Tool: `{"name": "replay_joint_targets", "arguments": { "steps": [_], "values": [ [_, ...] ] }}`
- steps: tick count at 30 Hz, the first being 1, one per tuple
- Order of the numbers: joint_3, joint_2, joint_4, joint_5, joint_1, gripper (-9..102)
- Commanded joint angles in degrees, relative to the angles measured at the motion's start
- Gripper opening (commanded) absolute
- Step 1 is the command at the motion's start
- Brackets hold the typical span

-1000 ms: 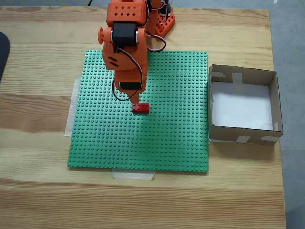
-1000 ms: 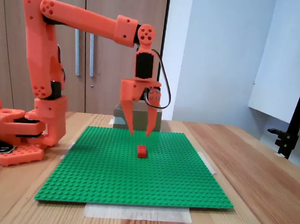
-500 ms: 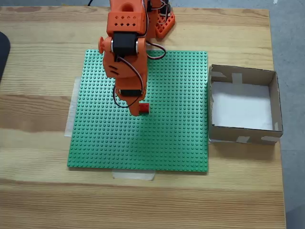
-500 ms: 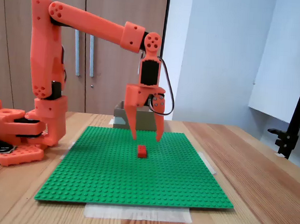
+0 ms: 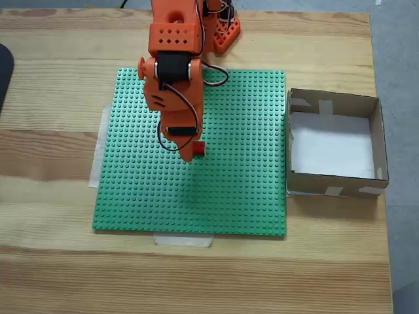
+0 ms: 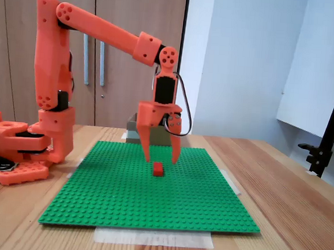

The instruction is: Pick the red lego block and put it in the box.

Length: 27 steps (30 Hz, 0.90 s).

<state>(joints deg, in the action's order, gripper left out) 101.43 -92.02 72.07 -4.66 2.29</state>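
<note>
Green baseplate (image 6: 150, 193) below, the arm reaches forward; its spread claw (image 6: 160, 159) points down, seemingly just above the red lego block (image 6: 159, 169).

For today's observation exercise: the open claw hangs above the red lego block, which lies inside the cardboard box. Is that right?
Not quite. The open claw does hang above the red lego block, but the side-on fixed view shows the block on the green baseplate, not inside the box.
</note>
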Motion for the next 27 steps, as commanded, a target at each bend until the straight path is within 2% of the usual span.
{"name": "replay_joint_targets", "arguments": {
  "steps": [1,27],
  "values": [
    [0.26,-0.35,-0.53,-0.09,0.35,29],
    [3.34,0.97,-4.92,-1.14,0.35,29]
  ]
}}
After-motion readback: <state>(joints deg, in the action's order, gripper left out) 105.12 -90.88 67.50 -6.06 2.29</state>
